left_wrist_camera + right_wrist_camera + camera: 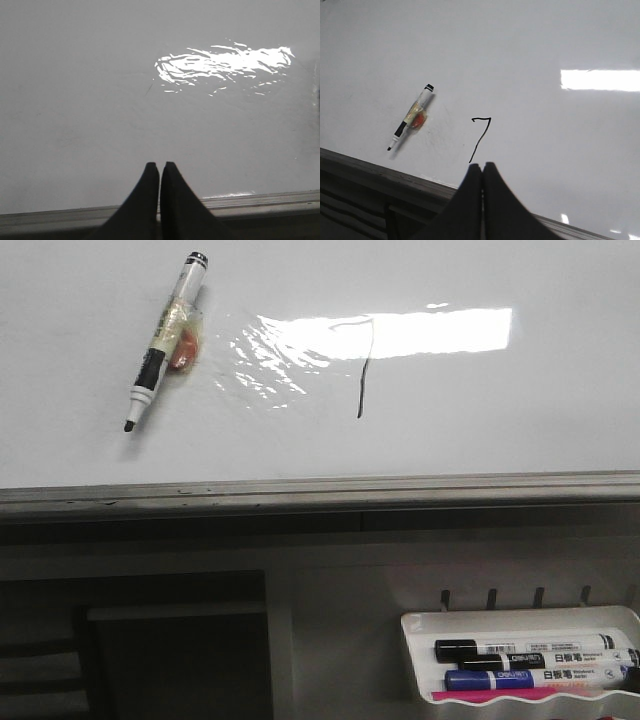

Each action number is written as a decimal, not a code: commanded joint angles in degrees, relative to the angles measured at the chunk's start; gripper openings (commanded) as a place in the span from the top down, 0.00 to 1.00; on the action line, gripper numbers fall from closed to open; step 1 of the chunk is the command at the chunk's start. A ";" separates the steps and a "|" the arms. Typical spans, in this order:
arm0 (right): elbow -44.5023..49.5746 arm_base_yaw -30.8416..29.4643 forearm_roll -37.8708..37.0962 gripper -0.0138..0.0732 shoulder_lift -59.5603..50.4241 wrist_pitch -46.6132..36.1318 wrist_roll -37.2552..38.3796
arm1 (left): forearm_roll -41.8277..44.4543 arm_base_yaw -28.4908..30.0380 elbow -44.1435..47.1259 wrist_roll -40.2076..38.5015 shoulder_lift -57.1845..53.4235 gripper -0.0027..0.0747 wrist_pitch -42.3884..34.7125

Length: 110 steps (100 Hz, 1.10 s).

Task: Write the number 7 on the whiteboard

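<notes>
Number 7 (pixel 481 137) already drawn on whiteboard (pixel 80 300): faint top bar, long downstroke running toward grey edge rail (pixel 320 487).

Uncapped black marker (pixel 165 338) lies flat on board, apart from figure, toward your left arm's side, tip pointing at rail.

Right gripper (pixel 482 169) clenched, empty, held back from figure. Left gripper (pixel 159 169) clenched, empty, over bare board by rail.

Surface glossy, strong glare. Marker tray (pixel 520 622) below rail. Task looks done, you judge; little left but retreat.
</notes>
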 commanded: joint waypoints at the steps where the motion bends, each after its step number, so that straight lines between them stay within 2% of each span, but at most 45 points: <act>1: -1.28 -0.34 2.02 0.92 0.60 -2.58 -0.60 | -0.38 0.15 2.03 -0.58 -1.77 0.99 -3.84; 96: -1.28 -0.34 2.02 0.92 0.60 -2.93 -0.60 | -0.38 0.15 2.03 -0.58 -1.77 0.99 -3.84; 110: -1.06 -0.34 1.20 0.92 0.60 -7.97 -0.60 | -0.38 0.15 2.03 -0.58 -1.77 0.99 -3.84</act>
